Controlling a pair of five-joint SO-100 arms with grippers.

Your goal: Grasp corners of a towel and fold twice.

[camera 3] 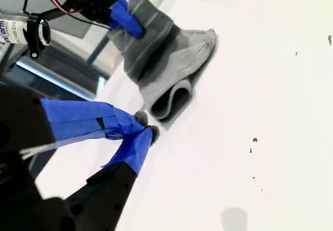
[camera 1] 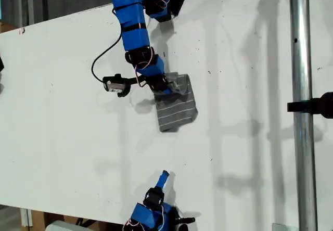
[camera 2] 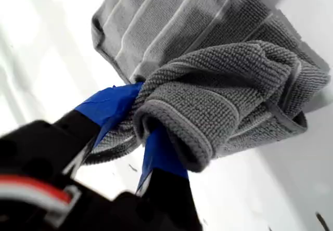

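Towel (camera 1: pixel 177 107) lies bunched into a small folded bundle near the middle of the white table (camera 1: pixel 67 111) in the exterior view, with thin white stripes running across its lower half. My first gripper (camera 1: pixel 167 89) reaches down from the arm at the top of that view and sits on the bundle's upper edge. Only the first wrist view gives the detail of the hold: the blue-taped jaws are clamped on a thick roll of grey cloth (camera 2: pixel 218 95), one hemmed edge curling over the near finger (camera 2: pixel 161 153), while a flatter striped layer spreads out on the table beyond. My second gripper (camera 1: pixel 163 177) stands well apart from the towel, near the bottom edge of the exterior view, pointing toward it. The second wrist view shows what the exterior view cannot: its two taped fingertips (camera 3: pixel 140 132) pressed together with nothing between them, just above the table. From that low angle the towel (camera 3: pixel 166 59) shows an open fold loop facing the camera, and my first gripper (camera 3: pixel 127 23) grips its far side.
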